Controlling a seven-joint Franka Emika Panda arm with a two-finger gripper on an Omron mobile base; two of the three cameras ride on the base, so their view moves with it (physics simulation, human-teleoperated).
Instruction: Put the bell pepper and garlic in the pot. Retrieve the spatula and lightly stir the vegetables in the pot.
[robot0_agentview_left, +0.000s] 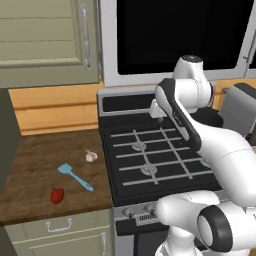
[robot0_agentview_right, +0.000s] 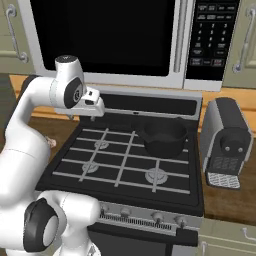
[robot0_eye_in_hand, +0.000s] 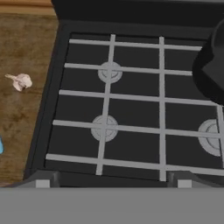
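The red bell pepper (robot0_agentview_left: 57, 195) lies near the front of the wooden counter left of the stove. The light-blue spatula (robot0_agentview_left: 75, 176) rests just behind it, and a sliver of the spatula (robot0_eye_in_hand: 1, 145) shows at the hand view's left edge. The garlic (robot0_agentview_left: 90, 156) (robot0_eye_in_hand: 19, 81) sits close to the stove's left side. The black pot (robot0_agentview_right: 164, 136) (robot0_eye_in_hand: 214, 65) stands on the back right burner. My gripper (robot0_agentview_right: 95, 108) (robot0_eye_in_hand: 112, 181) hovers over the stove's back left, open, its fingertips wide apart with nothing between them.
The black stove (robot0_agentview_right: 125, 160) has grey grates and front knobs. A grey boxy appliance (robot0_agentview_right: 225, 142) stands on the counter to its right. A microwave (robot0_agentview_right: 110, 35) hangs above, and a cabinet (robot0_agentview_left: 45, 40) hangs over the left counter.
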